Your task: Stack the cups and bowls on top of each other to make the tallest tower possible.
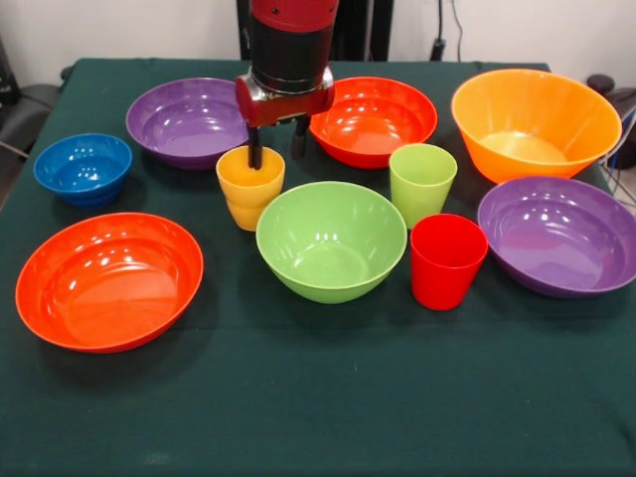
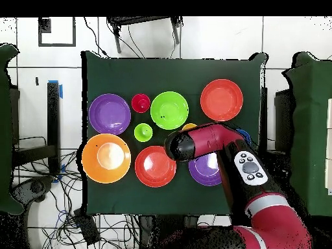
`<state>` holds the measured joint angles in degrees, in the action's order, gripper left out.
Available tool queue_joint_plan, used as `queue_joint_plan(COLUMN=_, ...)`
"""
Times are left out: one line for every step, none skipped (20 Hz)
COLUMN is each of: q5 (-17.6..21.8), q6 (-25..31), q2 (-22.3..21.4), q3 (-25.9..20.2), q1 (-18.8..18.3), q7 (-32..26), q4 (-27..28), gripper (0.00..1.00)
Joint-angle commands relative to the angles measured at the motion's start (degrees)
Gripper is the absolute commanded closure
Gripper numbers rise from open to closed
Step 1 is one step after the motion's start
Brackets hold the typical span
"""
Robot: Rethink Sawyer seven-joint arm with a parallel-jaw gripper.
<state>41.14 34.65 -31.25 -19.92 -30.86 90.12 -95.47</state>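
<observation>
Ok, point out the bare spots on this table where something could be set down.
The widest bare cloth runs along the front edge, below the green bowl and red cup. A smaller patch lies between the blue bowl and yellow cup. The middle, around the claw, is crowded.

From above, the arm [image 2: 220, 152] is hiding the gripper, the blue bowl and most of the yellow cup [image 2: 189, 127] beneath it, and covering part of one purple bowl [image 2: 202, 172].
</observation>
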Motion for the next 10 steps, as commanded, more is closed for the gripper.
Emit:
queue_joint_plan(q5=4.3, q6=-4.2, q2=2.6, q3=-5.6, q1=-0.4, q7=-8.1, q4=-1.0, gripper=0.0)
queue_joint_plan(q5=4.3, q6=-4.3, q2=2.6, q3=-5.8, q1=-0.7, q7=-8.3, q4=-1.1, gripper=0.0)
queue_joint_plan(q5=4.4, q6=-4.5, q2=2.6, q3=-6.0, q1=-0.8, q7=-8.3, q4=-1.2, gripper=0.0)
queue_joint_plan(q5=4.4, q6=-4.5, q2=2.7, q3=-6.1, q1=-0.9, q7=-8.2, q4=-1.2, gripper=0.0)
queue_joint_plan(q5=4.4, q6=-4.4, q2=2.8, q3=-6.2, q1=-0.9, q7=-8.2, q4=-1.2, gripper=0.0)
queue_joint_plan(q5=4.3, q6=-4.4, q2=2.8, q3=-6.4, q1=-1.1, q7=-8.2, q4=-1.3, gripper=0.0)
queue_joint_plan(q5=4.3, q6=-4.5, q2=2.8, q3=-6.6, q1=-1.2, q7=-8.2, q4=-1.4, gripper=0.0)
queue_joint_plan(q5=4.3, q6=-4.4, q2=2.9, q3=-6.8, q1=-1.3, q7=-8.3, q4=-1.4, gripper=0.0)
queue_joint_plan(q5=4.4, q6=-4.3, q2=2.8, q3=-6.8, q1=-1.2, q7=-8.2, q4=-1.3, gripper=0.0)
queue_joint_plan(q5=4.4, q6=-3.9, q2=2.7, q3=-6.5, q1=-0.9, q7=-7.9, q4=-1.1, gripper=0.0)
